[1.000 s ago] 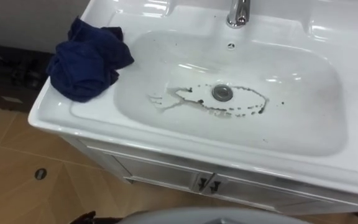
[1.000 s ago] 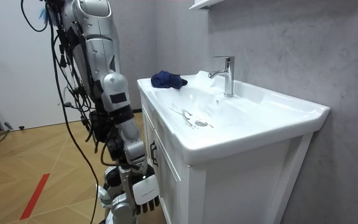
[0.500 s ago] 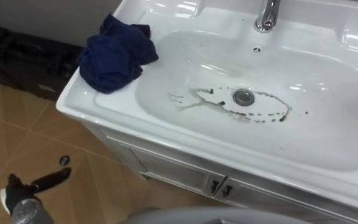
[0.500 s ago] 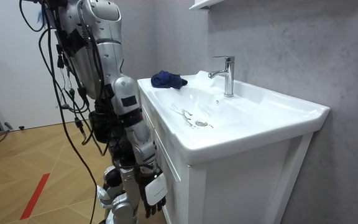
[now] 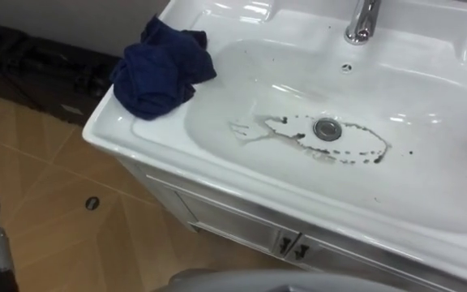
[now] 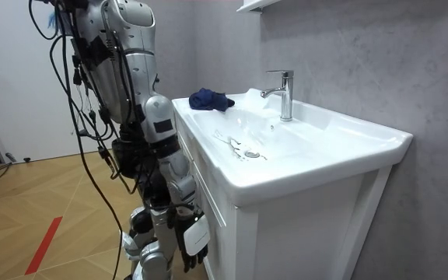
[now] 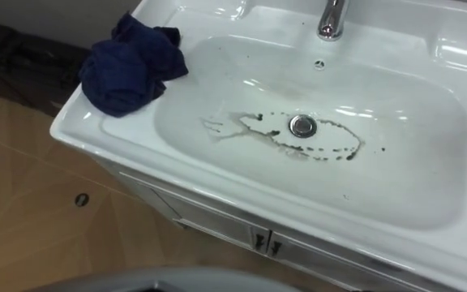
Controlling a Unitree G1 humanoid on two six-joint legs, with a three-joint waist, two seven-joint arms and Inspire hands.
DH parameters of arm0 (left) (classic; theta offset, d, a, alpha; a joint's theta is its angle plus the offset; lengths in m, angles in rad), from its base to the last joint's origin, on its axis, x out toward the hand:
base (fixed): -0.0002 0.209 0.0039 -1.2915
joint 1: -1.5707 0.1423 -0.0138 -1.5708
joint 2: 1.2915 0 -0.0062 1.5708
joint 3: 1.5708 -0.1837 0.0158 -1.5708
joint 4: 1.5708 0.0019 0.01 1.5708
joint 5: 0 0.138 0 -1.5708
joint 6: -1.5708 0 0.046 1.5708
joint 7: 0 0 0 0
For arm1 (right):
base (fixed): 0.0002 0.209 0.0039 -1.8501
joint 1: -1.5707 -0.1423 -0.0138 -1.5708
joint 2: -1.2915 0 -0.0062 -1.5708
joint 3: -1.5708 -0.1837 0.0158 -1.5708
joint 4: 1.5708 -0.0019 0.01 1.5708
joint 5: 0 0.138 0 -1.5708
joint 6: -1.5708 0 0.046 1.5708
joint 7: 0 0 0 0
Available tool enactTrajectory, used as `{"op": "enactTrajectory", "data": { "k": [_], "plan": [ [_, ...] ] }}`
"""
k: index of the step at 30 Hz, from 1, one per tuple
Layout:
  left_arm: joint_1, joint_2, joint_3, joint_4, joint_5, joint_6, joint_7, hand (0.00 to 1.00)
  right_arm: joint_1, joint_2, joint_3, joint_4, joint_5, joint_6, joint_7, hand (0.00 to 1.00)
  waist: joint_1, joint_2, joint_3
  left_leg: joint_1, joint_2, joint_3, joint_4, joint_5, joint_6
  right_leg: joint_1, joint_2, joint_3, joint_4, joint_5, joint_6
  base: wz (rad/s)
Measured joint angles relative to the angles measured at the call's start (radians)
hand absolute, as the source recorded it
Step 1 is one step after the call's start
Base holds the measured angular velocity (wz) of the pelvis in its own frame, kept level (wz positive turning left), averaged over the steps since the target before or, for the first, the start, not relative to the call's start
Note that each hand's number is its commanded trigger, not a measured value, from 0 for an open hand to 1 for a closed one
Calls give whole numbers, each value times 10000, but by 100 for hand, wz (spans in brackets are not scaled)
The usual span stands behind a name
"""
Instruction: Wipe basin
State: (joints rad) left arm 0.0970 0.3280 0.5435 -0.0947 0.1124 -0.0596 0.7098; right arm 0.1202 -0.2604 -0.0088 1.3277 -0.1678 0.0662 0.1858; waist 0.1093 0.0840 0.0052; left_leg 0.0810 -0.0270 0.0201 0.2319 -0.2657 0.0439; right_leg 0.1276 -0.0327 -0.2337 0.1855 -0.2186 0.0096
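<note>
Basin sits in the white vanity top in front of my robot. In the room view its right hand hangs low beside the cabinet, fingers loose, holding nothing. A blue cloth is bunched on the basin's left rim, dark stains ring the drain, and the tap stands behind

Both eye views look steeply down from the robot's head, close over the basin, with the tap at the top edge. The room view stands farther off, side-on, sharing basin and tap.
</note>
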Motion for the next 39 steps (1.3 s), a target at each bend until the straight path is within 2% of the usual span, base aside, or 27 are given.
{"op": "enactTrajectory", "data": {
  "k": [2,7,9,15,19,20,22,24,25,26,31,34,39],
  "plan": [
    [-267,96,0,-207,546,-102,37,0,0,-32,81,31,9,-1,7,0,-44,59,7,12,-2,6,46,2,-2,11,4,45,4,0,-1,-3],
    [-324,153,-139,-1010,1397,-262,28,0,-24,-79,94,19,4,-35,6,0,-319,110,10,62,-15,16,55,4,2,29,-2,82,-2,0,0,-1],
    [-322,153,-335,-1269,1410,-297,10,0,-15,-88,95,24,-4,-42,22,0,-428,123,67,121,-8,57,38,5,3,39,5,150,1,0,0,-7],
    [-320,150,-1533,-1406,1897,-301,-582,0,-93,-124,477,51,11,-26,199,0,-572,112,80,190,73,189,-74,6,6,-21,40,429,29,0,-1,-11],
    [-326,157,-2360,-1421,2582,-303,-993,0,-88,-112,638,148,14,-32,303,0,-905,88,78,201,98,216,-72,6,5,20,51,444,16,4,-6,0],
    [-340,157,-2532,-1418,2831,-295,-1147,0,-91,-105,647,151,2,-31,384,0,-1069,80,85,197,96,206,-41,7,4,52,50,450,0,4,-6,0],
    [-376,155,-2880,-1417,3232,-293,-1415,0,-58,-96,642,164,3,-39,493,0,-1161,26,126,226,95,224,-27,8,4,73,50,481,-5,4,-6,-6],
    [-374,152,-3228,-1394,3332,-293,-1713,0,-131,-75,637,349,11,-34,545,0,-1284,19,152,316,103,287,-59,8,4,100,63,602,-5,4,-6,-15],
    [-374,153,-3401,-1384,3337,-288,-1848,0,-133,-53,643,349,15,-25,566,0,-1321,69,119,345,114,340,-86,8,4,103,76,669,-6,4,-6,-15],
    [-386,153,-3572,-1386,3344,-289,-1979,0,-111,-29,638,344,12,-31,571,0,-1402,42,136,348,119,364,-98,8,4,91,82,702,-5,4,-6,-11],
    [-420,149,-3865,-1152,3612,-285,-2320,0,-102,35,647,364,-13,1,586,0,-1616,23,146,352,162,596,-122,8,4,3,123,927,11,20,-33,-13],
    [-551,148,-4136,-576,3623,-247,-2614,0,-96,78,660,372,-44,29,699,0,-1786,14,141,362,154,607,-158,8,4,8,139,950,20,37,-44,-1],
    [-565,141,-4651,104,3623,94,-3353,0,-158,118,668,363,-56,232,1009,0,-1908,-87,99,347,159,624,-129,8,3,-63,167,996,20,56,-59,-1]
  ]
}}
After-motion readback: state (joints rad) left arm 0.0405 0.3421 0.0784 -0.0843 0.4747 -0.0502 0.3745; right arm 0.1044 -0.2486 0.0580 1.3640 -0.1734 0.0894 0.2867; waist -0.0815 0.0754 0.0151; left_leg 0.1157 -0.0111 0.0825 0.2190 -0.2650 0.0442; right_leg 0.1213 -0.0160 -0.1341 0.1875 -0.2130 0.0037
